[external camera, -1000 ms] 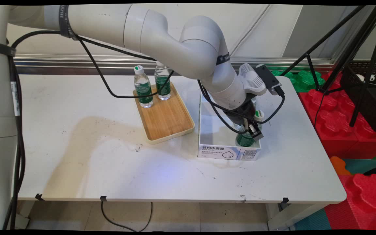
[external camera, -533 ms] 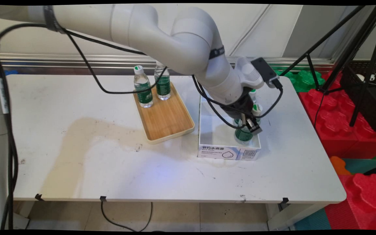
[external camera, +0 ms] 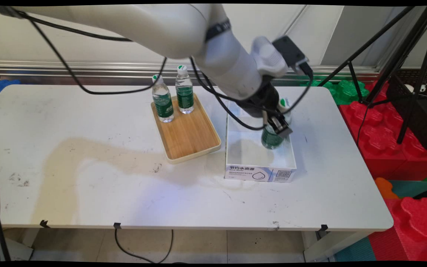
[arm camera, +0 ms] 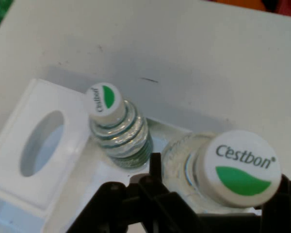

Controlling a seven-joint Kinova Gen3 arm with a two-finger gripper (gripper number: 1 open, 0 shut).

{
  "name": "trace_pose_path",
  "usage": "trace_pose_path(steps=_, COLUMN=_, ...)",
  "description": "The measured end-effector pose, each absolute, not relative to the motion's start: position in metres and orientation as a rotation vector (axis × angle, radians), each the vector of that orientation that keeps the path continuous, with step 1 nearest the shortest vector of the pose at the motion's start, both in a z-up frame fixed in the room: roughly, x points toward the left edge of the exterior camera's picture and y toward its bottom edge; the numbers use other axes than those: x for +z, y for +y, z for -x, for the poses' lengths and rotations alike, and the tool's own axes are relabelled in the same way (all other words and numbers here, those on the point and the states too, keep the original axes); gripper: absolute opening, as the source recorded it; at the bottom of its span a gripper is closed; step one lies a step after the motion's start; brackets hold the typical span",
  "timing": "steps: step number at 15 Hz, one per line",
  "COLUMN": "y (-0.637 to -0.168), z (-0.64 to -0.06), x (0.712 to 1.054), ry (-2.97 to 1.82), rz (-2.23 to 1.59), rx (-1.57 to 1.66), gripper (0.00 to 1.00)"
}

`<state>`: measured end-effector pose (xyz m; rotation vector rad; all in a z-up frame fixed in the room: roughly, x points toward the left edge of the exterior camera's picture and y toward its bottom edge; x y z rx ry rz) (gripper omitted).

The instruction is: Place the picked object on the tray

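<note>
Bottle [external camera: 271, 137], clamped between the closed gripper [external camera: 277, 126] fingers, now hangs above the white box [external camera: 260, 172], lifted from its floor; a second bottle [arm camera: 117, 131] stands inside.

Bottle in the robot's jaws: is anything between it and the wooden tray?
Only the left wall of the white cardboard box stands between the clear green-labelled water bottle in the jaws and the wooden tray; nothing else shows.
</note>
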<state>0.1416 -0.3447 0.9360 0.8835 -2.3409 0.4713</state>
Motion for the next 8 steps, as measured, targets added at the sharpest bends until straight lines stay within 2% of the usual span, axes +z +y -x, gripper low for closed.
trace_pose_path(steps=8, y=-0.308, z=-0.195, x=0.983, ry=-2.297, rz=-0.890, rx=0.505, gripper=0.00)
